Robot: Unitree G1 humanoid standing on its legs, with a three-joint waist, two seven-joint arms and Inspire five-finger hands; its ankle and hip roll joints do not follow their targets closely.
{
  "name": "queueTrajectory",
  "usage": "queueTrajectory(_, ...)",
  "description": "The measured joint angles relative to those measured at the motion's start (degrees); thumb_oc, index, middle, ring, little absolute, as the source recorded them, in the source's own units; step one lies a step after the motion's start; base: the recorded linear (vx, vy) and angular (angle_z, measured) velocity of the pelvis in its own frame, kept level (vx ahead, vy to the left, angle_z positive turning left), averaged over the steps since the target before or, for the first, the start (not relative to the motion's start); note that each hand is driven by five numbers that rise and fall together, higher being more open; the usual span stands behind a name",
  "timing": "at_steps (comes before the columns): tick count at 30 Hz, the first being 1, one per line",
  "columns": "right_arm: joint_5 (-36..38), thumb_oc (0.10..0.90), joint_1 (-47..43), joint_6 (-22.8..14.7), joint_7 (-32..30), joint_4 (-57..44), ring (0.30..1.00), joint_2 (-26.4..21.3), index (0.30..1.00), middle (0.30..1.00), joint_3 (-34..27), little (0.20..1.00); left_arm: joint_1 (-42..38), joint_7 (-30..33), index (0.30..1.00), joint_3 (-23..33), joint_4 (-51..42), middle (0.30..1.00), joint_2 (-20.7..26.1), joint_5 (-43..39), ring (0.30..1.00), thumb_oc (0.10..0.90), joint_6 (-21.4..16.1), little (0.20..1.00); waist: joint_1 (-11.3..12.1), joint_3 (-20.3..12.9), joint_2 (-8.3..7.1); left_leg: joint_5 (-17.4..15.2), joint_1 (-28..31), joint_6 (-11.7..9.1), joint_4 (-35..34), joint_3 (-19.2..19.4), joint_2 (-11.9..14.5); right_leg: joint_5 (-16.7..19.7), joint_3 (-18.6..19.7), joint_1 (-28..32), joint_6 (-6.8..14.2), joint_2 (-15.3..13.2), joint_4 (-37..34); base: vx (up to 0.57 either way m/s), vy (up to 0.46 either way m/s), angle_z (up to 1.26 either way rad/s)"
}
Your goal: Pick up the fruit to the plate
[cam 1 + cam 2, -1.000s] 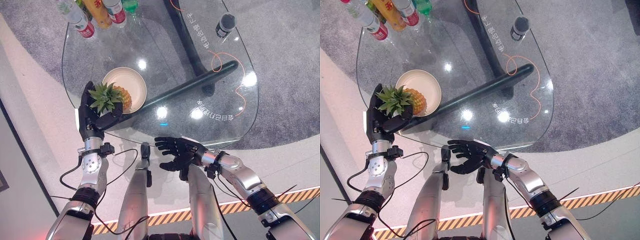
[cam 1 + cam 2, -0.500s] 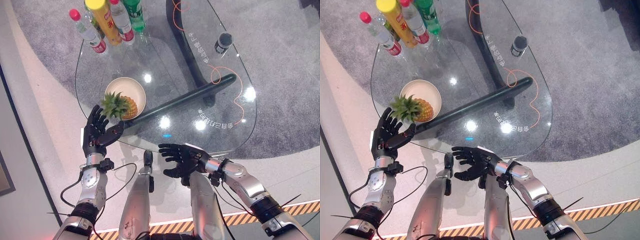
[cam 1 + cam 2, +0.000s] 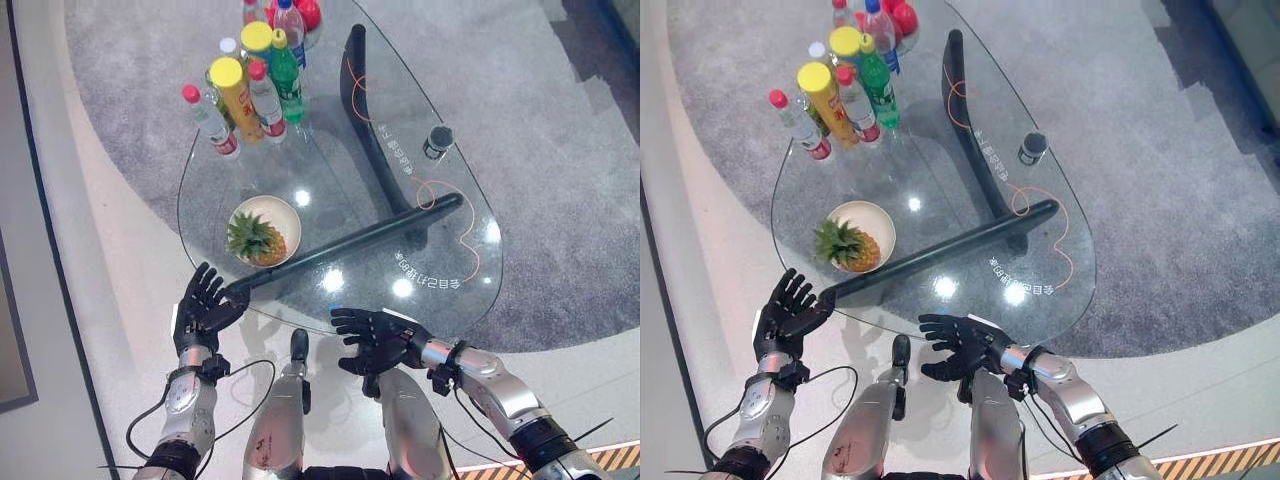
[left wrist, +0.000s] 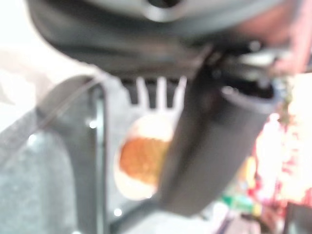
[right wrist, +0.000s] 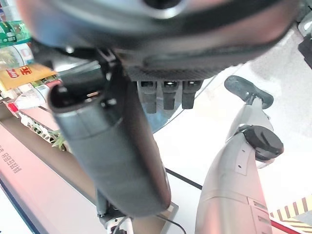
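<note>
Glass worktop (image 3: 420, 180): we see pineapple (image 3: 254, 240) on plate (image 3: 283, 213), placing looks done; left robot hand (image 3: 203, 308) and right robot hand (image 3: 372, 338) beside plate, released, empty; next: retreat.

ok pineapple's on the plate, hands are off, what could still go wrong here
The pineapple lies on its side with its leaves over the rim of the plate, so it might roll or tip off. The plate sits close to the glass table's near edge, and the open left hand is close to that edge; a careless move could nudge it. The right hand is open too.
</note>
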Motion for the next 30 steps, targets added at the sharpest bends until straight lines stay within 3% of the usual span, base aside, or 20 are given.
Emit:
queueTrajectory(5, 0.0, 0.8, 1.98, 0.15, 0.3, 0.07, 0.9, 0.04, 0.9, 0.9, -0.45, 0.9, 1.24, -0.96, 0.9, 2.38, 0.33, 0.9, -1.65, -3.39, 0.9, 0.8, 0.53, 0.9, 0.04, -0.33, 1.13, 0.11, 2.47, 0.0, -1.73, -0.18, 0.09, -0.06, -0.22, 2.48, 0.09, 0.23, -1.41, 0.01, 0.0, 0.01)
queueTrajectory(9, 0.0, 0.8, 3.19, 0.67, 0.25, 2.64, 0.9, 0.85, 0.9, 0.9, -1.53, 0.9, 2.26, -1.77, 0.9, 2.47, 2.35, 0.9, -2.1, -3.38, 0.9, 0.8, 3.74, 0.9, -0.05, -0.84, 2.12, 0.21, 4.94, 0.0, -2.82, -0.8, 0.37, -0.06, -1.08, 5.55, 0.14, 0.55, -3.18, 0.03, 0.004, 0.08)
queueTrajectory(14, -0.33, 0.8, 5.09, 0.84, -1.18, 7.91, 0.9, 1.43, 0.9, 0.9, -3.35, 0.9, 4.74, -1.64, 0.9, 2.64, 5.6, 0.9, -4.73, -2.91, 0.9, 0.8, 8.31, 0.9, -0.09, -5.06, 3.58, 0.22, 6.74, 0.11, -4.67, -1.25, 0.46, -0.06, -1.4, 7.57, 0.18, 0.92, -5.17, 0.03, 0.017, 0.04)
queueTrajectory(17, -0.96, 0.8, 5.71, 1.1, -3.06, 13.02, 0.9, 2.88, 0.9, 0.9, -4.15, 0.9, 6.32, -1.72, 0.9, 2.81, 8.56, 0.9, -5.84, -1.89, 0.9, 0.8, 10.25, 0.9, -0.21, -8.81, 3.39, 0.15, 7.83, 0.22, -5.69, -1.22, 0.61, -0.08, -1.4, 8.56, 0.23, 1.24, -6.18, 0.04, 0.013, -0.01)
queueTrajectory(21, -0.99, 0.8, 7.04, 0.92, -6.06, 21.01, 0.9, 6.43, 0.9, 0.9, -5.77, 0.9, 7.42, -2.06, 0.9, 2.87, 13.28, 0.9, -6.26, 0.22, 0.9, 0.8, 12.56, 0.9, -0.21, -13.01, 1.83, -0.46, 9.39, 0.14, -5.97, -1.15, 1.09, -0.15, -1.5, 10.74, 0.48, 1.94, -7.84, 0.06, 0.017, -0.01)
queueTrajectory(25, -5.15, 0.8, 7.48, -0.69, -7.81, 31.89, 0.9, 9.11, 0.9, 0.9, -6.24, 0.9, 7.64, -3.47, 0.9, 2.98, 19.01, 0.9, -7.25, 4.08, 0.9, 0.8, 17.39, 0.9, -0.25, -17.61, 1.28, -0.9, 10.51, 0.36, -6.8, -0.55, 1.4, -0.07, -1.32, 12.13, 0.59, 2.08, -9.15, 0.06, 0.036, -0.03)
queueTrajectory(30, -7.0, 0.8, 8.57, -3.04, -10.61, 37.95, 0.9, 10.32, 0.9, 0.9, -6.63, 0.9, 7.86, -4.64, 0.9, 2.97, 23.48, 0.9, -8.2, 6.0, 0.9, 0.8, 21.36, 0.9, -0.42, -19.63, 1.61, -1.5, 12.24, 1.17, -7.76, 0.04, 1.39, 0.56, -1.09, 14.21, 0.83, 2.15, -10.79, 0.05, 0.03, -0.05)
